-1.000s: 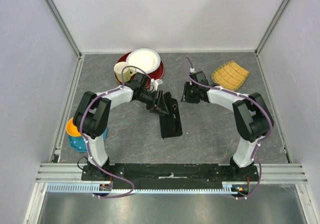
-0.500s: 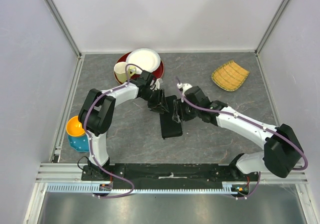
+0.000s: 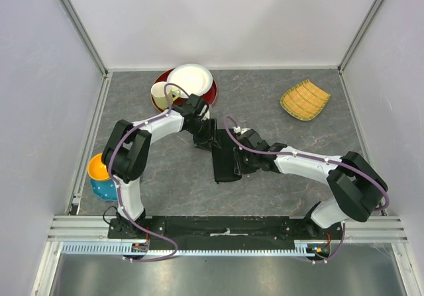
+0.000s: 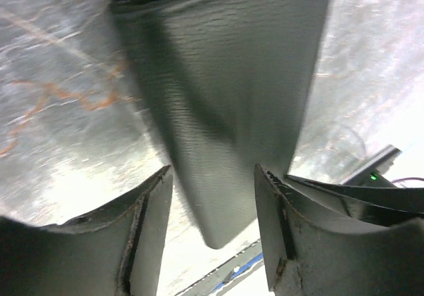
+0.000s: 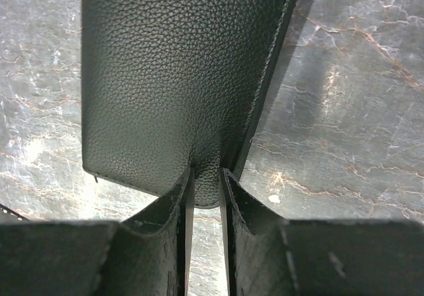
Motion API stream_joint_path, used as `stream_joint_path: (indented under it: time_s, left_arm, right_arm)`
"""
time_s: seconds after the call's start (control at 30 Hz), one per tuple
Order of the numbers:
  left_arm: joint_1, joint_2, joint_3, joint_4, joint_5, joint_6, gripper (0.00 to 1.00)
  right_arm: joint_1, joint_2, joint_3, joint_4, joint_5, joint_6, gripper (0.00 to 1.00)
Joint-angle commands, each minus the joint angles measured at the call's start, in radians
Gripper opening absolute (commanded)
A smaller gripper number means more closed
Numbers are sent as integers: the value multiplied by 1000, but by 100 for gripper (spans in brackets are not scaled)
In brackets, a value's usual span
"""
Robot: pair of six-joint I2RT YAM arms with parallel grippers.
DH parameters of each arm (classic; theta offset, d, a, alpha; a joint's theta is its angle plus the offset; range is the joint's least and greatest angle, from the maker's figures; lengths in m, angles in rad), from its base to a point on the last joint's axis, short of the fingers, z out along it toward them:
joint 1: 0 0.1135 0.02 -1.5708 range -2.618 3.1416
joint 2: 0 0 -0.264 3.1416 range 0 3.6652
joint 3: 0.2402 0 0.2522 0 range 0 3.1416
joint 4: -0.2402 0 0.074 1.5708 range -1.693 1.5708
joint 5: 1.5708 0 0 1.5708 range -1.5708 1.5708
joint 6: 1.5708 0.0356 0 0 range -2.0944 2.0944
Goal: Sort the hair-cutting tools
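With right gripper [image 5: 205, 173] pinched on the black case [image 5: 172, 77] edge, peel open gently, steadying with spread left gripper [image 4: 212, 177], seemingly astride the other end.

Case [image 5: 165, 77]: black, pebbled leather grain; right gripper [image 5: 207, 175] matte black too. Table [image 3: 278, 104] under the case: grey stone marbling, thin rust-orange veins. Beyond the case, a white plate [image 3: 191, 79] on a dark red plate [image 3: 212, 92], with a cream cup [image 3: 161, 96]; right of the case, a yellow mat [image 3: 305, 99] with brown stripes; left of it, an orange bowl [image 3: 97, 169] in a teal bowl [image 3: 103, 189].
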Motion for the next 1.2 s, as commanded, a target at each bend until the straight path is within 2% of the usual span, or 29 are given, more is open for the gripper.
stream_joint_path:
  time_s: [0.0, 0.1, 0.27, 0.43, 0.63, 0.83, 0.93, 1.17]
  left_arm:
    - [8, -21, -64, -46, -127, 15, 60]
    - [-3, -17, -95, -2, -114, -5, 61]
    - [-20, 32, -100, 37, -126, -51, 61]
    - [-32, 57, -110, 44, -152, -88, 59]
    - [-34, 55, -156, 58, -167, -132, 56]
    - [-34, 38, -181, 67, -173, -135, 55]
    - [-34, 37, -190, 72, -175, -128, 54]
    - [-32, 22, -230, 112, -170, -117, 54]
  right_arm:
    - [3, 67, 0, 59, 101, 54, 28]
    - [7, 55, 14, 61, 99, 51, 29]
    - [46, 15, 53, 49, 93, 18, 42]
    - [115, -45, 117, -37, 211, 36, 56]
    - [216, -65, 149, -149, 245, 112, 53]
    - [274, -28, 85, -45, 121, 253, 52]
    - [291, 13, 77, -2, 119, 304, 58]
    - [293, 92, 59, 84, 115, 384, 57]
